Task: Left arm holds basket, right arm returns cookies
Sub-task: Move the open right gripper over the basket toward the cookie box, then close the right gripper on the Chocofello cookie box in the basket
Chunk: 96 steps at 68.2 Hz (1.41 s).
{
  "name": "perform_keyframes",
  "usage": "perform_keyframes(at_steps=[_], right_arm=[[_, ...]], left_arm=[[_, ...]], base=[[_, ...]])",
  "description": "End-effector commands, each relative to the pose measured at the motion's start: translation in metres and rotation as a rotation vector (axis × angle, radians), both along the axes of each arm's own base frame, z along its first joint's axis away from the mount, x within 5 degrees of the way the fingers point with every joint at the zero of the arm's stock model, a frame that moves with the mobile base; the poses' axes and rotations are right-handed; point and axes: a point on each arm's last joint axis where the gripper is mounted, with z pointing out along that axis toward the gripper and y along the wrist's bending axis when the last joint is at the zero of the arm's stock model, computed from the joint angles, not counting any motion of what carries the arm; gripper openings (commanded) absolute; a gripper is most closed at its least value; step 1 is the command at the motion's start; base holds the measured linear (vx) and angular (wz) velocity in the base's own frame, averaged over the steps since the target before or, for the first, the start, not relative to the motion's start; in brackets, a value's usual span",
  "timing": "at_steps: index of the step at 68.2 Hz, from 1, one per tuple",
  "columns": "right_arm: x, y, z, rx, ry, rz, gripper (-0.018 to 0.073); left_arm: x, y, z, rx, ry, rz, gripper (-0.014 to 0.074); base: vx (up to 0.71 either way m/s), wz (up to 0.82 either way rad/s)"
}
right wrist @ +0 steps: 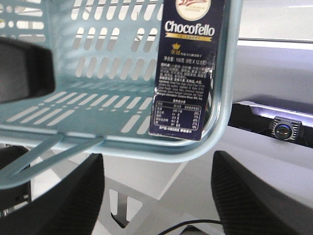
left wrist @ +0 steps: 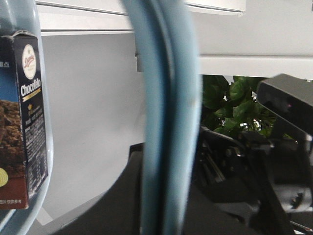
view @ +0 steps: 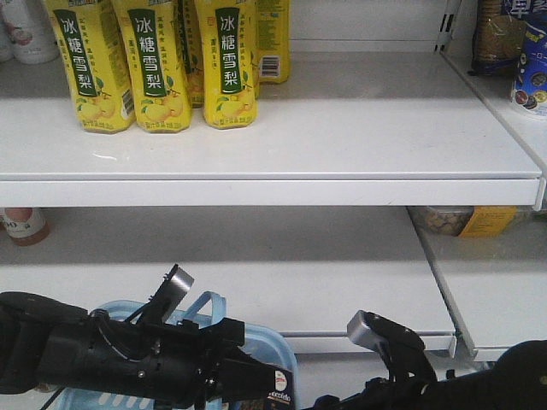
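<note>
The light blue basket (view: 275, 352) hangs low in front of the shelves. Its curved handle (left wrist: 166, 122) runs upright between the dark jaws of my left gripper (left wrist: 166, 208), which is shut on it. The left arm (view: 111, 350) is at the bottom left. The navy Chocofello cookies box (right wrist: 188, 68) stands upright in a corner of the basket (right wrist: 98, 83); it also shows in the left wrist view (left wrist: 24, 122) and the front view (view: 279, 389). My right gripper (right wrist: 156, 193) is open and empty, just outside and below the basket's rim, near the box.
Yellow pear-drink bottles (view: 154, 64) stand at the back left of the upper white shelf (view: 359, 128). The lower shelf (view: 299, 265) holds a small bottle (view: 24, 224) at the left and a yellow packet (view: 487, 220) at the right. Jars (view: 530, 68) stand at the upper right.
</note>
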Motion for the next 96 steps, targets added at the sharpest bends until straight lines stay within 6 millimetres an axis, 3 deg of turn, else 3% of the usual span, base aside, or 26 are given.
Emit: perform_keyframes(at_steps=[1, 44, 65, 96], right_arm=[[0.008, 0.008, 0.007, 0.052, -0.023, -0.010, 0.0456], [0.023, 0.026, -0.021, 0.095, 0.060, -0.027, 0.0456], [0.012, 0.052, -0.020, 0.091, 0.020, 0.016, 0.0456], [0.018, 0.048, -0.025, 0.029, -0.011, -0.050, 0.0456]], left_arm=[[0.000, -0.004, 0.022, -0.110, -0.026, -0.006, -0.0006], [0.000, -0.004, 0.022, -0.110, -0.026, -0.006, -0.0006], [0.000, -0.004, 0.022, -0.110, -0.026, -0.006, -0.0006], [0.000, -0.004, 0.022, -0.109, -0.026, -0.007, -0.0006]], base=[[0.00, 0.00], [0.00, 0.00], [0.00, 0.00], [0.00, 0.00]])
